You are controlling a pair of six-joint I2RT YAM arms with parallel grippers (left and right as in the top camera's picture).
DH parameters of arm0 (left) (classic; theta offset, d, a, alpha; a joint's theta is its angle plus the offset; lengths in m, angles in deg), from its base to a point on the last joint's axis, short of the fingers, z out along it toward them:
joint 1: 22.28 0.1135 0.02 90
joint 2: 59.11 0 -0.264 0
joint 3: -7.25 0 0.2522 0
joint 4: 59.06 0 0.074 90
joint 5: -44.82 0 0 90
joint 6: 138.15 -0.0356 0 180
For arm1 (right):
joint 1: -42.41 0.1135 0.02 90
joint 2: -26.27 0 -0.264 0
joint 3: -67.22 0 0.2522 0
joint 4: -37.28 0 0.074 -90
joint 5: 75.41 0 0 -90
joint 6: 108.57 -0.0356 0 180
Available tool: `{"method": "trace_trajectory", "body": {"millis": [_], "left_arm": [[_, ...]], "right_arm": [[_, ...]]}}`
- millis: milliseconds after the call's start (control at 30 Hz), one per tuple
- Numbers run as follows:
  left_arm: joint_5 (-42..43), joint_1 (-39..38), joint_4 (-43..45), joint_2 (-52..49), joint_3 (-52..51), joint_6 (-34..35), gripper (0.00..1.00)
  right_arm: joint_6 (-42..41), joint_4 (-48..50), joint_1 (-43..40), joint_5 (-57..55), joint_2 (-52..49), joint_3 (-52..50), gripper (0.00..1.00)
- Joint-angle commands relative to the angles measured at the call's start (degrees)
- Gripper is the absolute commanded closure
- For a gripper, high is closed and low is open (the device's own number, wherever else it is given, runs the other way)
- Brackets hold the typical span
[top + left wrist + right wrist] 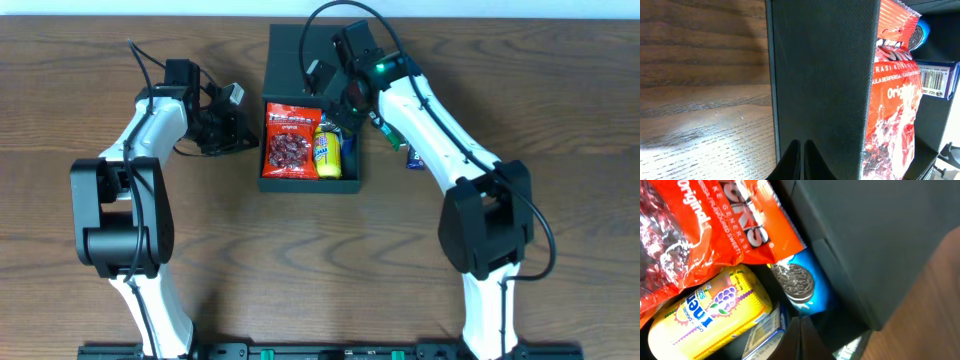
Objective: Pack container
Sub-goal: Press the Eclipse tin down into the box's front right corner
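Wood table (300,260) carries the container (310,184) at centre, its long axis near-to-far and its lid flap open toward the far edge. Left gripper (235,125), fingers together and empty, sits just beside its left wall. Right gripper (345,112) hangs over its far-right corner, seemingly closed.

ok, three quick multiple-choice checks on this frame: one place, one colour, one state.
1. Where is the red bag? A in the container B beside it C behind it
2. Colour of the packet next to it? A green B yellow C white
3. The lid is: A open B shut C missing

A: the red bag lies within the container's walls.
B: the packet is yellow in both the overhead and right wrist views.
A: the lid is folded back, leaving the contents exposed.
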Motion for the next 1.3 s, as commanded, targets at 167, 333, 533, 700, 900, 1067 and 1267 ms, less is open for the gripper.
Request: {"method": "trace_trajectory", "body": {"millis": [167, 333, 533, 700, 900, 1067, 1267], "left_arm": [[-0.2, -0.2, 0.0, -0.4, -0.4, 0.2, 0.94], [-0.2, -0.2, 0.0, -0.4, -0.4, 0.2, 0.94], [-0.2, -0.2, 0.0, -0.4, -0.4, 0.2, 0.94], [-0.2, -0.2, 0.0, -0.4, -0.4, 0.2, 0.95], [-0.2, -0.2, 0.0, -0.4, -0.4, 0.2, 0.94], [-0.2, -0.2, 0.2, -0.4, -0.4, 0.2, 0.94], [-0.2, -0.2, 0.2, -0.4, -0.4, 0.2, 0.94]], "right_arm": [[-0.7, -0.2, -0.3, 1.1, -1.4, -0.3, 0.99], [-0.7, 0.1, -0.4, 1.1, -2.6, -0.3, 0.99], [-0.8, 0.0, -1.0, 1.1, -4.0, -0.3, 0.99], [-0.7, -1.4, -1.1, 1.1, -4.1, -0.2, 0.99], [-0.7, -5.1, -0.7, 1.1, -4.1, -0.2, 0.99], [-0.7, -6.0, -0.1, 1.1, -3.7, -0.1, 0.99], [-0.7, -6.3, 0.5, 1.1, -2.2, -0.1, 0.99]]}}
